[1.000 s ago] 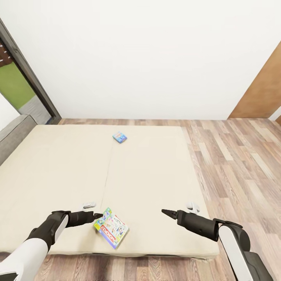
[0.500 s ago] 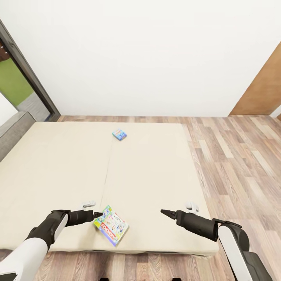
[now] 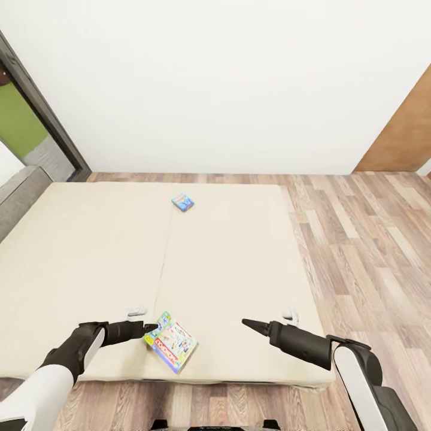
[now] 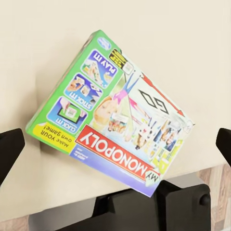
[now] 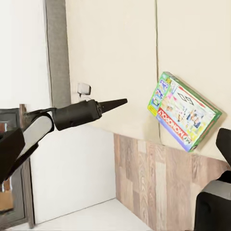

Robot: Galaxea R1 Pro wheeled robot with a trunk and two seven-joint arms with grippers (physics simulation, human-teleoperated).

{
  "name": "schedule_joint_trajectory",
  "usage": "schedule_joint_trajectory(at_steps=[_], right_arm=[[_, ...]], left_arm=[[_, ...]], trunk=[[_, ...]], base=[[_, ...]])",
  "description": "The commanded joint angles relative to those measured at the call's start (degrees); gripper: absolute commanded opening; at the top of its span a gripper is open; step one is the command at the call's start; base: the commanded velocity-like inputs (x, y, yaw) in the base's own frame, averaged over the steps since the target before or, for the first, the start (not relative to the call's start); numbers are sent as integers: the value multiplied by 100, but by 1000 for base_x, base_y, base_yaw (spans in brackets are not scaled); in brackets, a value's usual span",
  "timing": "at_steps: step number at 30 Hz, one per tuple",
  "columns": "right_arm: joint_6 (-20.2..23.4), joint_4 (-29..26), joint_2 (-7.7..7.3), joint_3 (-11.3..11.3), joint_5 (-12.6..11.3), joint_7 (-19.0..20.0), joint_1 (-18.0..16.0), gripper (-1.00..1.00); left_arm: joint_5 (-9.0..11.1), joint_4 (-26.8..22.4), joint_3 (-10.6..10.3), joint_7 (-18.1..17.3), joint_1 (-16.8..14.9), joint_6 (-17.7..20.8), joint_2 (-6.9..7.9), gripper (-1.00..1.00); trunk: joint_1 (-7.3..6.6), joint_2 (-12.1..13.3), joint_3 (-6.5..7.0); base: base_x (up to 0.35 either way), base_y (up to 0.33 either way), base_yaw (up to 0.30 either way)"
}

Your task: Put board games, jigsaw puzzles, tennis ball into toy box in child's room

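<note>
With the camera shifted slightly since a second ago, the spread left gripper (image 3: 151,328) still sits beside the Monopoly box (image 3: 170,345) near the bed's (image 3: 239,269) front edge, grasp pending; the right gripper is open too.

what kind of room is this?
Likely a bedroom: a wide cream bed, wood-plank floor, and two board games lying on the bed, one green-edged, one blue.
</note>
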Motion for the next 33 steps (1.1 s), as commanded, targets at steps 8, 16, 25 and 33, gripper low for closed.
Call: schedule_joint_trajectory(at_steps=[8,16,25,33], right_arm=[[23,-5,0,-3,44,828,-3,100],[23,-5,-2,-13,45,890,-3,100],[23,-5,-6,-22,45,891,-3,100],[23,-5,1,-19,53,887,-3,100]], left_arm=[[-5,-5,30,-27,-3,4,1,100],[-2,-5,32,-27,-3,-7,2,100],[-1,-5,36,-27,-3,-20,-2,100],[2,-5,37,-26,-3,-26,-1,100]], trunk=[[3,-10,-84],[3,-10,-159],[3,-10,-244],[3,-10,-320]], base=[[0,0,0],[0,0,0],[0,0,0],[0,0,0]])
